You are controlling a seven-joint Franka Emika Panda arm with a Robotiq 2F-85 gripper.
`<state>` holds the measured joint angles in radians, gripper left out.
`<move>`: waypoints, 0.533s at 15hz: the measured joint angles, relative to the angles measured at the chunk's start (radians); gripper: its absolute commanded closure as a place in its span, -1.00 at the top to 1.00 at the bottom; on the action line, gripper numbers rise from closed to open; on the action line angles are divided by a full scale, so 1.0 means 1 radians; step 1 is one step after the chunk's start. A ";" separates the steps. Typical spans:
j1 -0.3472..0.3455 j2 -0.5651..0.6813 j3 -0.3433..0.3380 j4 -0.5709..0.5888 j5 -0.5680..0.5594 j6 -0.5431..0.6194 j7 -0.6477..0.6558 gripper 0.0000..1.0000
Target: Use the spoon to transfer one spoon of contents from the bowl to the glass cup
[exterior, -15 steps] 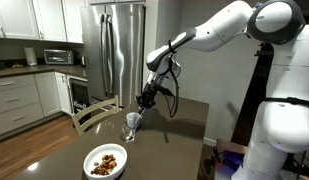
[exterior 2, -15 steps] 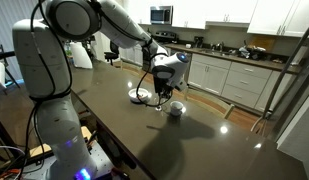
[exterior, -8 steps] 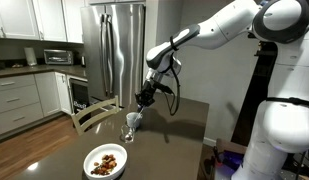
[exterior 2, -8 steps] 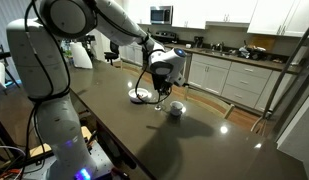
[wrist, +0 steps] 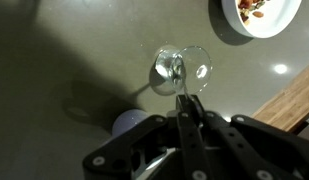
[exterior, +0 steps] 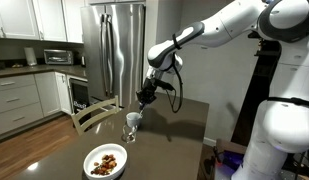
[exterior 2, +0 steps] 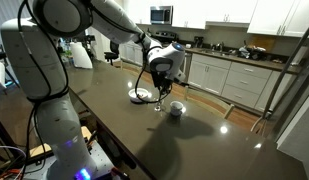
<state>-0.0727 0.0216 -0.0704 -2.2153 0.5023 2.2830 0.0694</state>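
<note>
The glass cup (exterior: 131,122) stands on the dark table behind the white bowl (exterior: 104,163), which holds brown chunky contents (exterior: 107,160). My gripper (exterior: 143,101) hangs just above the cup, shut on the thin spoon (wrist: 181,78), whose tip reaches down over the cup's mouth (wrist: 180,68). In the wrist view the bowl (wrist: 256,14) is at the top right edge with contents (wrist: 256,8) in it. In an exterior view my gripper (exterior 2: 160,93) is over the cup (exterior 2: 176,110), with the bowl (exterior 2: 140,95) behind it.
A wooden chair back (exterior: 96,113) stands at the table's far edge. The wooden floor beyond the table's edge (wrist: 289,103) shows at right in the wrist view. A steel fridge (exterior: 112,50) and kitchen counters stand behind. A round pale reflection (wrist: 131,124) lies on the table near the gripper.
My gripper with the spoon has risen slightly above the glass cup. The bowl and cup have not moved.
</note>
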 measured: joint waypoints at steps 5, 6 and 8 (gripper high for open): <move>0.000 -0.026 0.000 0.000 -0.008 -0.003 0.001 -0.92; 0.000 -0.031 0.001 0.000 -0.009 -0.003 0.001 -0.92; 0.000 -0.043 0.002 0.000 -0.013 -0.003 0.001 -0.92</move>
<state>-0.0727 -0.0216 -0.0685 -2.2151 0.4891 2.2803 0.0709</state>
